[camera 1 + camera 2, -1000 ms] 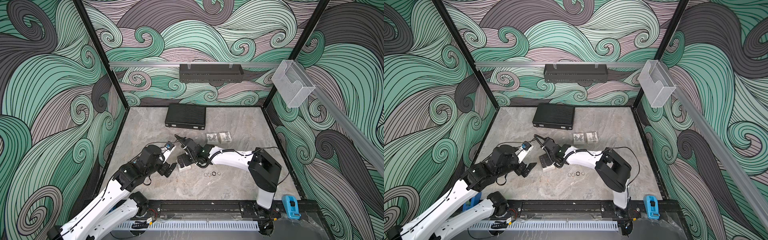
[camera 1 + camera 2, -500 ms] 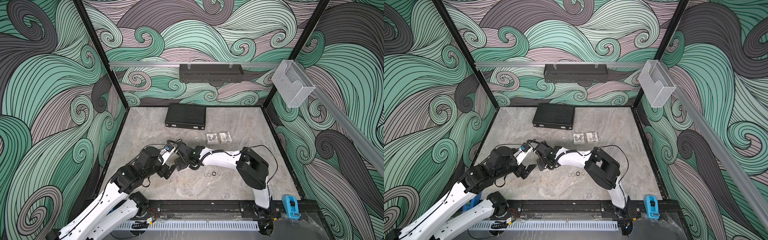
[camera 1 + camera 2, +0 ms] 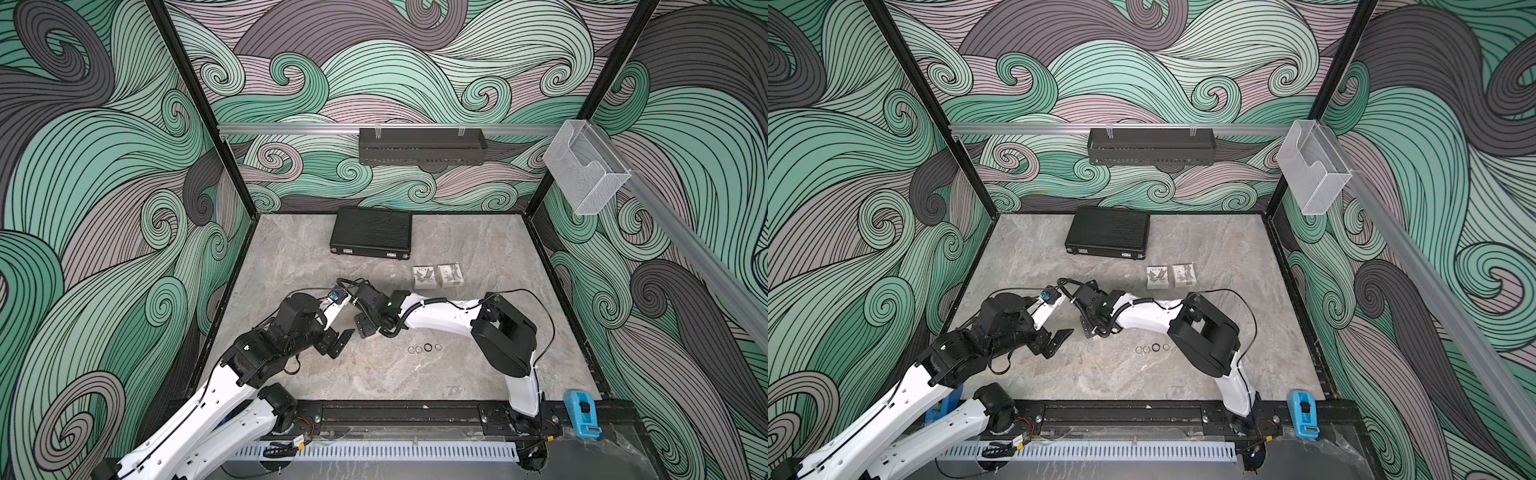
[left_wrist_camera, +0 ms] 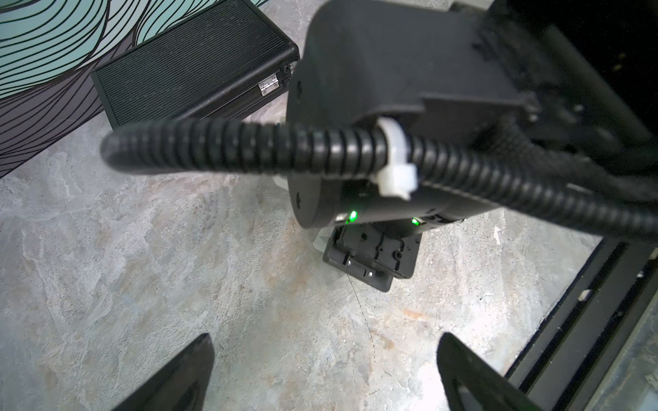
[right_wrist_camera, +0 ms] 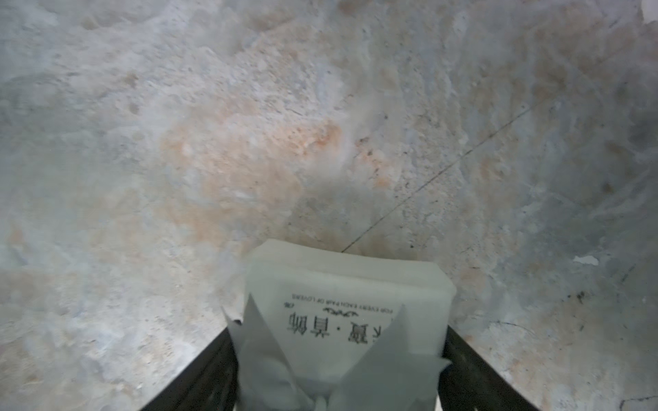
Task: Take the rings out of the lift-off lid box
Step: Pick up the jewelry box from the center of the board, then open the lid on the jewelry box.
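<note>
My right gripper (image 5: 338, 338) is closing on a small white lift-off lid box (image 5: 341, 284) with printed text; a finger is at each side and white paper flaps stick up from it. In both top views the right gripper (image 3: 366, 328) (image 3: 1090, 328) covers the box, low over the table at mid-left. Several rings (image 3: 424, 348) (image 3: 1152, 348), pale ones and a black one, lie in a short row on the table to the right of it. My left gripper (image 4: 324, 373) (image 3: 338, 343) is open and empty, just left of the right gripper (image 4: 370, 259).
Two more small white printed boxes (image 3: 437, 276) sit side by side behind the right arm. A black case (image 3: 371, 232) lies at the back of the table. A blue tape dispenser (image 3: 582, 419) stands at the front right edge.
My right arm has swung left and its gripper has come down over the white box, with the jaws narrowing onto it. The left gripper has stayed open, almost in place.
</note>
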Action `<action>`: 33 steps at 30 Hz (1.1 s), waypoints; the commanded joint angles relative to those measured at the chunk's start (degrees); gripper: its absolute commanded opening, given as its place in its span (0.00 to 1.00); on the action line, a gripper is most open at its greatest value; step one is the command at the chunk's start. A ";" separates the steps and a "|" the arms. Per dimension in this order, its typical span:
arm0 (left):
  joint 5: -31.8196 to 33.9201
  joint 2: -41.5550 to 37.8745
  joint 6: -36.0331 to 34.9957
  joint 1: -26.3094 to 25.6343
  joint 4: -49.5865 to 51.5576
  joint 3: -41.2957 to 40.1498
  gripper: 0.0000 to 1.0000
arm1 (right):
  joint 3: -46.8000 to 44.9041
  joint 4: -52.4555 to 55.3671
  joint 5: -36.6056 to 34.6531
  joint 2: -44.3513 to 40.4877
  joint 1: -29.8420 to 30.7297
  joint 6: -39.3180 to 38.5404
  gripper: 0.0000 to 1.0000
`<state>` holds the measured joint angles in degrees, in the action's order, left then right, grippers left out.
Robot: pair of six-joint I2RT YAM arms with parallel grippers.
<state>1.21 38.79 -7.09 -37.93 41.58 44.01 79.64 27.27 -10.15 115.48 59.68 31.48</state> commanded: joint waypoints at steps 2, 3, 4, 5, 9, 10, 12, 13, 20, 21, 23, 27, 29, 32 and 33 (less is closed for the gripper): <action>-0.51 0.09 -0.29 -0.21 0.47 0.29 0.99 | -2.39 1.44 -3.02 -1.87 -2.02 -1.21 0.78; -0.51 0.08 -0.27 -0.21 0.53 0.29 0.99 | -2.76 1.56 -3.18 -2.14 -2.46 -1.84 0.77; -0.51 0.08 -0.29 -0.21 0.52 0.29 0.99 | -3.11 1.38 -3.55 -2.34 -2.69 -2.34 0.77; -0.43 0.06 -0.29 -0.21 0.52 0.29 0.99 | -3.46 1.48 -4.13 -2.66 -2.98 -2.98 0.77; -0.25 0.30 -0.29 -0.21 0.43 0.29 0.99 | -5.69 0.96 -5.31 -4.82 -4.46 -4.56 0.76; -0.25 0.38 -0.29 -0.21 0.43 0.36 0.99 | -6.33 0.74 -5.24 -5.44 -4.89 -4.96 0.75; -0.25 0.60 -0.36 -0.21 0.43 0.36 0.99 | -7.78 0.00 -5.25 -6.91 -5.77 -5.77 0.75; -0.25 0.79 -0.38 -0.21 0.43 0.46 0.99 | -8.60 -0.26 -5.07 -7.70 -6.27 -6.03 0.74; -0.06 3.08 -1.52 -0.13 0.45 2.07 0.99 | -15.19 -2.30 -2.74 -14.66 -11.84 -7.81 0.73; -0.15 3.46 -1.45 -0.17 0.39 2.57 0.99 | -16.22 -2.99 -1.44 -15.93 -12.81 -8.05 0.73; -0.42 4.89 -0.49 -0.21 -1.06 3.55 0.99 | -18.46 -4.69 2.24 -18.91 -15.22 -8.82 0.73; -1.86 10.21 2.11 -0.47 -7.15 4.38 0.99 | -20.33 -5.57 8.44 -23.28 -18.70 -10.51 0.73; -3.50 12.57 3.10 -0.52 -14.84 2.33 0.99 | -20.99 -5.72 11.02 -25.01 -20.04 -11.04 0.73; -4.75 15.86 1.63 -0.56 -27.51 -2.17 0.99 | -22.44 -6.26 17.31 -27.92 -22.47 -10.87 0.73; -4.81 17.17 0.56 -0.56 -30.20 -3.04 0.99 | -22.92 -7.92 19.54 -28.86 -23.25 -10.52 0.73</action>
<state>-1.39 53.54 -5.61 -37.95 24.01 43.29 57.93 21.71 1.54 88.99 37.95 21.41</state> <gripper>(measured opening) 0.987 0.732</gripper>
